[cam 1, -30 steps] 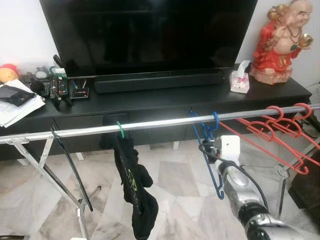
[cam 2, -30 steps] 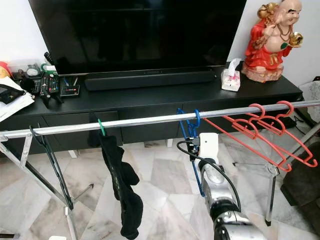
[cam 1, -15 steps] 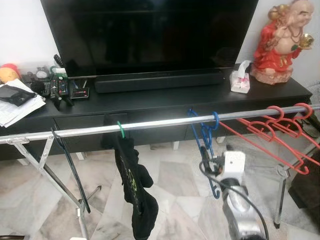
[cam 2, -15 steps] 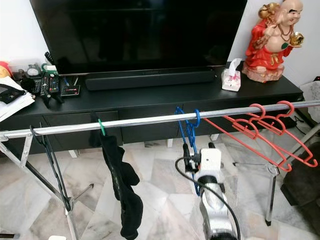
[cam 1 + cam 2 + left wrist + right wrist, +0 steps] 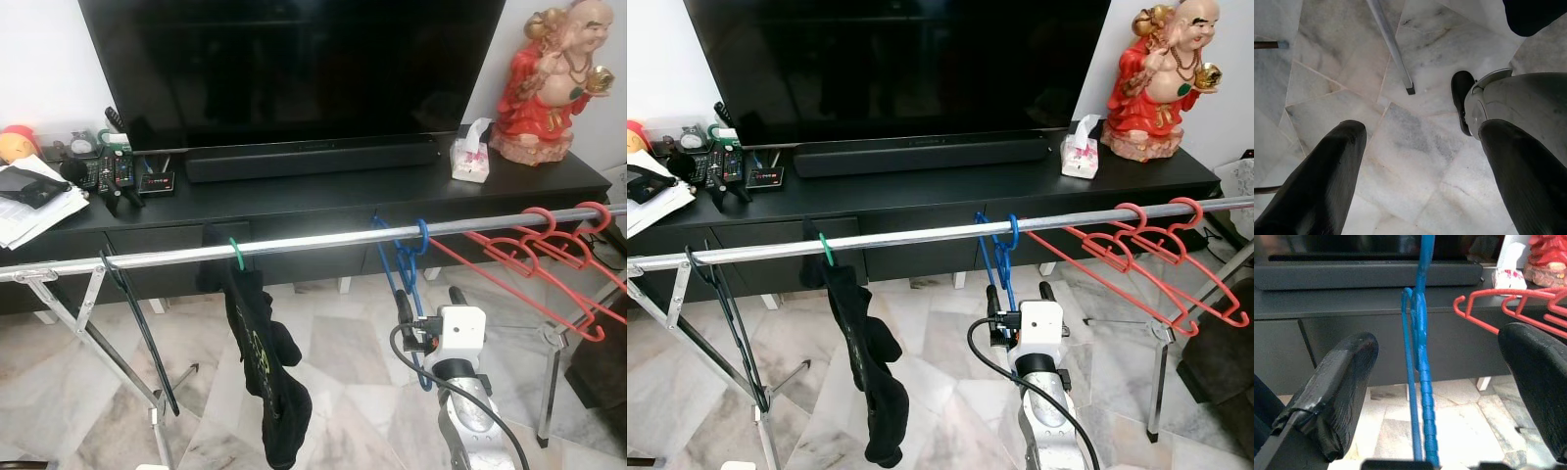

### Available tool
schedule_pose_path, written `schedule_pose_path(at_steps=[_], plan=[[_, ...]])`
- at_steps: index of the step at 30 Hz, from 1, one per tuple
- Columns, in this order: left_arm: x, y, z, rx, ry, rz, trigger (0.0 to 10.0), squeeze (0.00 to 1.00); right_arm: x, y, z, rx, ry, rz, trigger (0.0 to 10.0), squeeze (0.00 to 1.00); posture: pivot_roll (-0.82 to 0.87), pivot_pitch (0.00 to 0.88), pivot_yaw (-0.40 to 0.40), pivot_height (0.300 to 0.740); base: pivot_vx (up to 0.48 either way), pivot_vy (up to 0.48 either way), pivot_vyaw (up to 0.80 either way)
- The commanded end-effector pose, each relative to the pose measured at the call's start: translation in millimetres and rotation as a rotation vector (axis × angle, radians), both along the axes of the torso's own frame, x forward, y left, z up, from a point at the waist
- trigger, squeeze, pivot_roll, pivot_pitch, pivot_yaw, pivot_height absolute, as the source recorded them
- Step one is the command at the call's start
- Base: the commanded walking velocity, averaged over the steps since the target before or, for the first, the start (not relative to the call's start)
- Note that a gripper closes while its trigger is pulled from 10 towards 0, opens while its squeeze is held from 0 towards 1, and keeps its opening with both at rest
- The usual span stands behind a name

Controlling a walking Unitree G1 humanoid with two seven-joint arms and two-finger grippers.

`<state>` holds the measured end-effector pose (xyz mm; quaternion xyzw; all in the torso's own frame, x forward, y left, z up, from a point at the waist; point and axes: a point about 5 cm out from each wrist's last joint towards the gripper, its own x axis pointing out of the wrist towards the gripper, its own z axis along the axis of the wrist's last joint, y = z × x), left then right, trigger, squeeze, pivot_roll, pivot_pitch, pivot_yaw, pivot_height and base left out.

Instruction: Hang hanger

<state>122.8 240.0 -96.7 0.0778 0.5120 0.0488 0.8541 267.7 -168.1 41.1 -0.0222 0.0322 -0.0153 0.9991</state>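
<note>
head stereo: down at rail (image 5: 294, 242) | right wrist: close, blue hanger (image 5: 1420, 357) | left wrist: floor (image 5: 1415, 147)

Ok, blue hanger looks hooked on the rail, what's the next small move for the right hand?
Probably draw the right hand straight back. Its fingers stand open either side of the blue hanger, gripping nothing, and its hook sits over the rail, so it should stay hanging.
</note>
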Motion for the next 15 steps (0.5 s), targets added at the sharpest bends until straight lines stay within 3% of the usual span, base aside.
schedule_pose_path(at_steps=[1,15], plan=[[-3.5,-0.5,-1.5,0.01,0.023,-0.019,10.0,0.0,2.3,-2.0,5.1,-0.009,-0.008,-0.006,10.0,0.0,-0.07,0.0,-0.036,0.74,0.0,0.0,0.0],[-5.0,-1.4,-2.0,0.003,0.02,-0.017,10.0,0.0,6.5,-4.6,8.5,-0.017,-0.004,-0.017,10.0,0.0,-0.07,0.0,-0.036,0.74,0.0,0.0,0.0]])
